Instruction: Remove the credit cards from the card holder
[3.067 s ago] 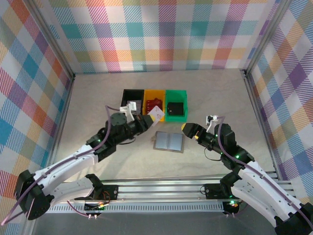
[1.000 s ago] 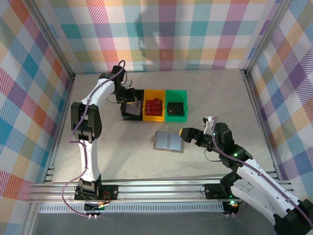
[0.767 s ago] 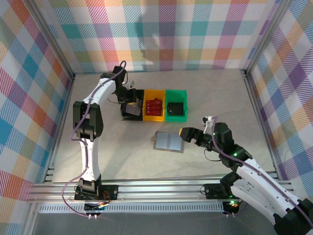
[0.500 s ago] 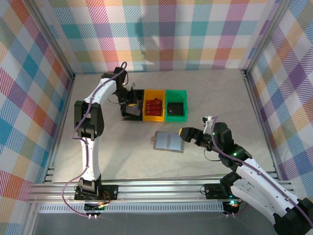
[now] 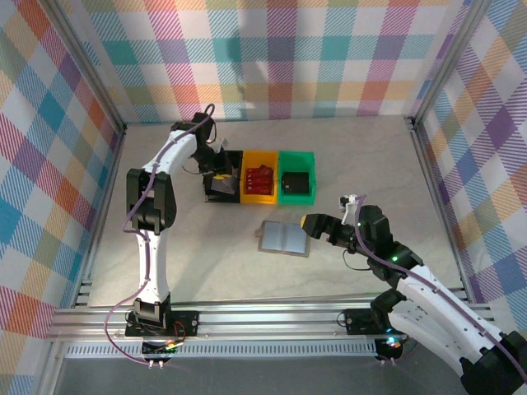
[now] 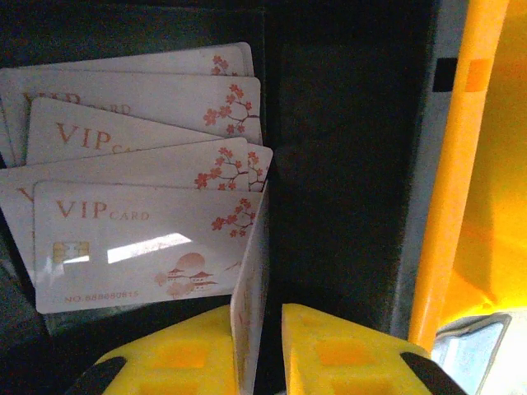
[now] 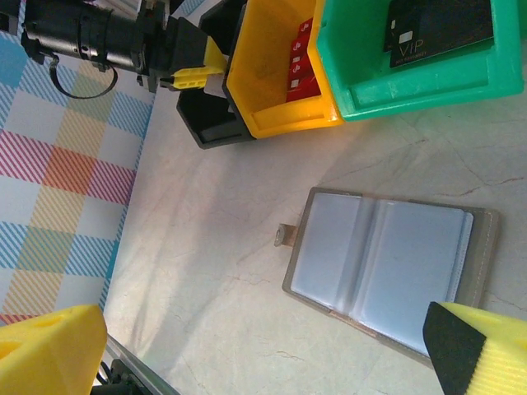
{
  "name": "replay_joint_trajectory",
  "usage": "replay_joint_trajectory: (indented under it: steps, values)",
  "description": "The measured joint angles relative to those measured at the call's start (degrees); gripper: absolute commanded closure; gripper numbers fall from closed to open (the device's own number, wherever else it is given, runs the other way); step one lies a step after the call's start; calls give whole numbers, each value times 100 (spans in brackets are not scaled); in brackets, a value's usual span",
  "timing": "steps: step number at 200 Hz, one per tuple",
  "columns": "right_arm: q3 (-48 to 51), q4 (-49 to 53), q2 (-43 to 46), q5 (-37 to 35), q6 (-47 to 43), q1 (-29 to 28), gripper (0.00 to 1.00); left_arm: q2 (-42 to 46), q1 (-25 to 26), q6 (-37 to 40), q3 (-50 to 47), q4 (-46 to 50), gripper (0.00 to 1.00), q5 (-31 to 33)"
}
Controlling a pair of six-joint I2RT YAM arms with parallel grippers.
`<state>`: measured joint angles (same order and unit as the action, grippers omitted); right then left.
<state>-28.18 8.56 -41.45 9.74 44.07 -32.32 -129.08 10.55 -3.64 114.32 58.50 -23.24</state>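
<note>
The grey card holder (image 5: 285, 239) lies open and flat on the table, its pale pockets (image 7: 387, 263) facing up. My left gripper (image 5: 216, 170) reaches down into the black bin (image 5: 222, 193). Between its yellow fingers a white credit card (image 6: 249, 280) stands on edge. The card leans on the left finger, and a dark gap separates it from the right one, so the left gripper (image 6: 259, 321) is slightly open. Several white VIP cards (image 6: 140, 239) lie fanned on the bin floor. My right gripper (image 5: 315, 226) hovers wide open at the holder's right edge and holds nothing.
A yellow bin (image 5: 260, 194) with red cards (image 7: 300, 70) and a green bin (image 5: 296, 197) with a black card (image 7: 440, 29) stand right of the black bin. The yellow bin's wall (image 6: 449, 189) runs close on the left gripper's right. Checked walls enclose the table.
The left arm carried a white card from beside the holder to the black bin. In the last half second its jaws parted a little off the card. The right arm barely moved.
</note>
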Motion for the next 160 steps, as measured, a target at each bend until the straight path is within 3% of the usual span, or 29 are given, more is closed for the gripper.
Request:
replay_joint_trajectory:
  steps: [133, 160]
  values:
    - [0, -9, 4, 37, 0, 0, 1, 0, 0, -66, 671, 234, 61, 376]
    - [2, -7, 52, 35, -2, 0, 1, 2, 0, -133, 940, 358, 54, 496]
